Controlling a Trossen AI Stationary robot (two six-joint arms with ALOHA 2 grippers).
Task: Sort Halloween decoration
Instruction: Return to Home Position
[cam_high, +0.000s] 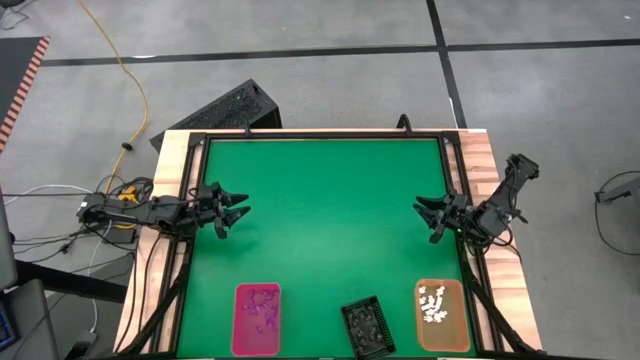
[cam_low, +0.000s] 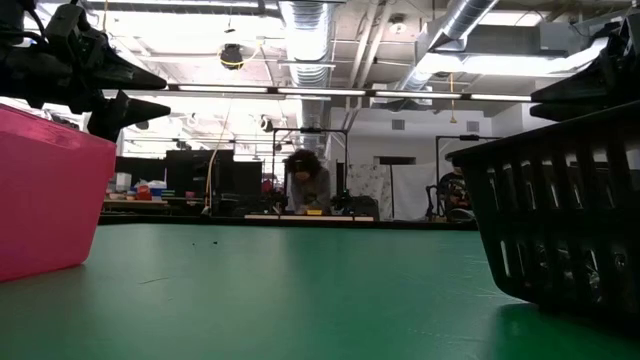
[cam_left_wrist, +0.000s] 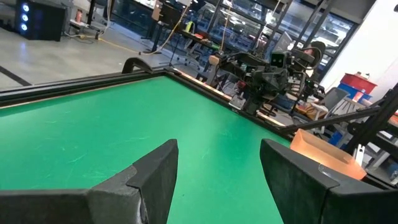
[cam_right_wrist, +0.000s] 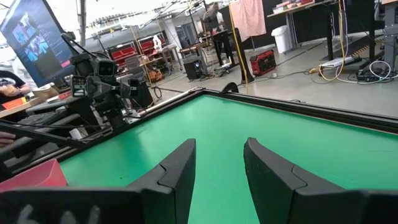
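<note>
Nearest me, along the front edge, I see purple trinkets (cam_high: 262, 305) in the pink tray (cam_high: 255, 342), the black tray (cam_high: 346, 318), then white trinkets (cam_high: 433, 303) in the orange tray (cam_high: 445, 338). My left gripper (cam_high: 243, 203) hangs spread and empty over the green mat (cam_high: 330, 220); my right gripper (cam_high: 424, 215) does likewise, opposite.

Purple trinkets (cam_high: 261, 305) lie clustered in the pink tray (cam_high: 255, 342), white trinkets (cam_high: 433, 303), apparently loose, in the orange tray (cam_high: 443, 338).

Flat green table mat (cam_high: 330, 200): matt, smooth. Pale wooden table border (cam_high: 168, 190) flanking the mat: grainy. On the mat: smooth pink plastic tray (cam_low: 45, 190), slotted black plastic basket (cam_low: 560, 230), orange plastic tray (cam_high: 447, 338) holding tiny white plastic trinkets (cam_high: 432, 303).
</note>
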